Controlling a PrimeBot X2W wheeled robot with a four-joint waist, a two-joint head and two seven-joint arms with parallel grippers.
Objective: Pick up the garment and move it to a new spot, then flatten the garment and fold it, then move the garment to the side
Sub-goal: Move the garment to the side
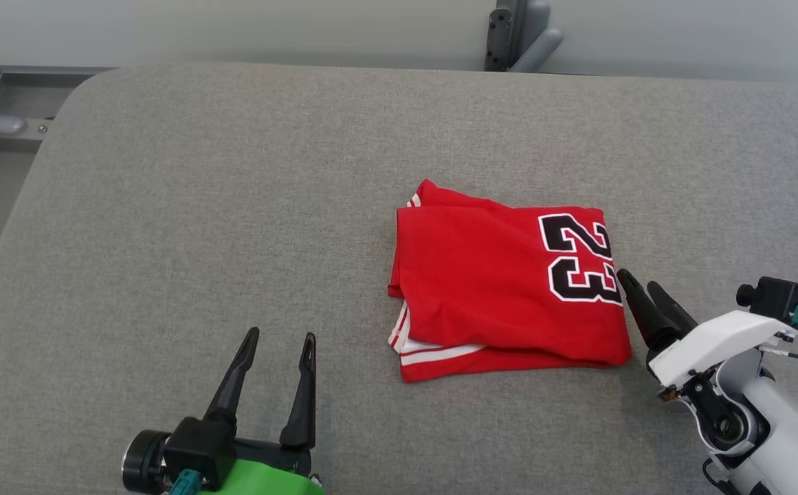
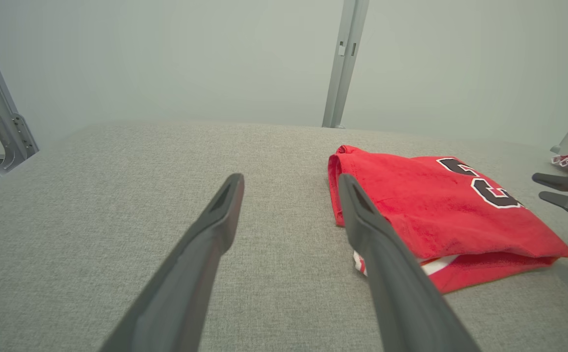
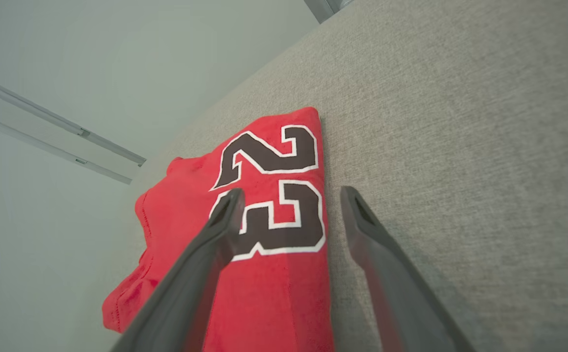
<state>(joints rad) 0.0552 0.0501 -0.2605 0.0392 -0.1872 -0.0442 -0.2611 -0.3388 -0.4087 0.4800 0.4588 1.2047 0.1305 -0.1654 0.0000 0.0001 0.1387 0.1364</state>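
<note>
We see the left gripper point(image 1: 282, 335) with its fingers point(image 1: 235, 381) spread wide and nothing between them, hovering over bare tabletop point(image 1: 185, 206) well to the left of the garment point(image 1: 495, 295) and nearer to us than it. In the left wrist view the same gripper point(image 2: 291, 180) is parted, and the garment point(image 2: 411, 205) lies beyond and to the right of its fingertips, clear of them. The right gripper point(image 1: 638, 280) sits just at the garment's right edge, beside the number. Its fingers are also released and grasp nothing. In the right wrist view the gripper point(image 3: 292, 193) straddles that edge, with one finger over the number 23 point(image 3: 274, 195) and the other over the grey surface just beside the cloth. We cannot tell whether either tip touches the fabric. The garment point(image 3: 264, 293) is a red jersey folded into a rough rectangle, lying flat on the tabletop. The black number 23 point(image 1: 581, 258), outlined in white, runs along its right edge. The layers do not line up. A white and red striped trim point(image 1: 433, 352) peeks out at the near left corner, and a red flap sticks out at the far left corner.
</note>
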